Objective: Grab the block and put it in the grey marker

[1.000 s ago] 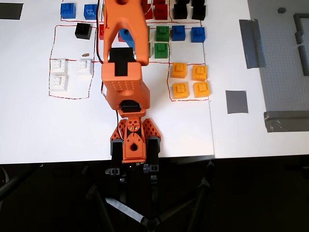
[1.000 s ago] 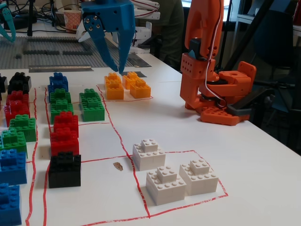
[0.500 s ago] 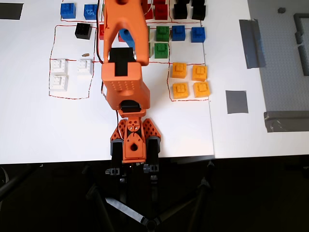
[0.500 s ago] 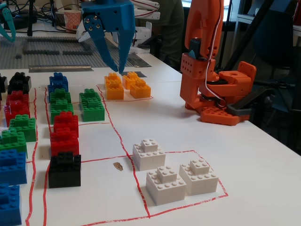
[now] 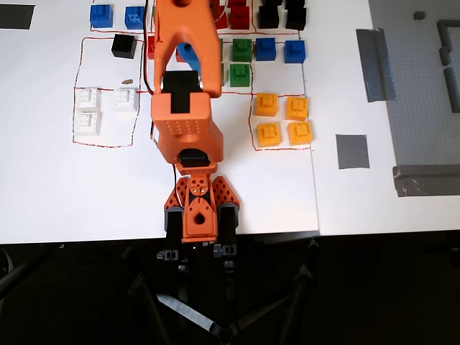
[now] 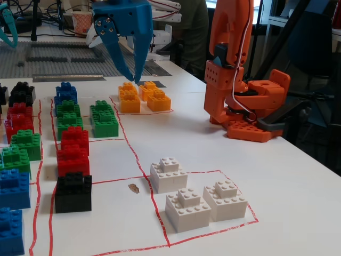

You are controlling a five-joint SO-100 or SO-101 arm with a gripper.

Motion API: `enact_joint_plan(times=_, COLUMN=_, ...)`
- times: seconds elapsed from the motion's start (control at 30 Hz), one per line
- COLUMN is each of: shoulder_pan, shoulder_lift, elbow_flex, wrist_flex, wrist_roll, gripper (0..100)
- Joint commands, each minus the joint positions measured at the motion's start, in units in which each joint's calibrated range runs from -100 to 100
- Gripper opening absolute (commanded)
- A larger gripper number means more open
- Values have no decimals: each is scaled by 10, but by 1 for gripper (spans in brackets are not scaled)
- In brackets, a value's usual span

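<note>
Red bricks stand in a row in the fixed view, one pair in the middle and another (image 6: 18, 120) at the left. In the overhead view red bricks (image 5: 238, 14) show at the top edge, and one (image 5: 152, 47) peeks out beside the arm. My blue gripper (image 6: 132, 80) hangs high above the table, pointing down near the red and green bricks. Its fingers are fully shut and hold nothing. In the overhead view only a blue part of the gripper (image 5: 188, 53) shows under the orange arm. The grey marker (image 5: 352, 151) lies bare, right of the yellow bricks.
Yellow bricks (image 5: 282, 120), green (image 6: 104, 120), blue (image 6: 13, 186), black (image 6: 73, 192) and white bricks (image 6: 194, 200) sit in red-outlined fields. A long grey tape strip (image 5: 374, 65) and a grey baseplate (image 5: 424, 86) lie at the right. The arm's base (image 5: 198, 212) stands at the front edge.
</note>
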Motion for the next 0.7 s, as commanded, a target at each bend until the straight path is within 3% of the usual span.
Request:
enact_joint_plan(times=0.0, shoulder_pan=-17, shoulder_lift=-46, elbow_flex=-49, wrist_flex=10, wrist_roll=-8, gripper=0)
enact_joint_plan(times=0.67, shoulder_pan=-111, shoulder_lift=-47, elbow_flex=-66, wrist_flex=9, wrist_roll=-36, gripper=0)
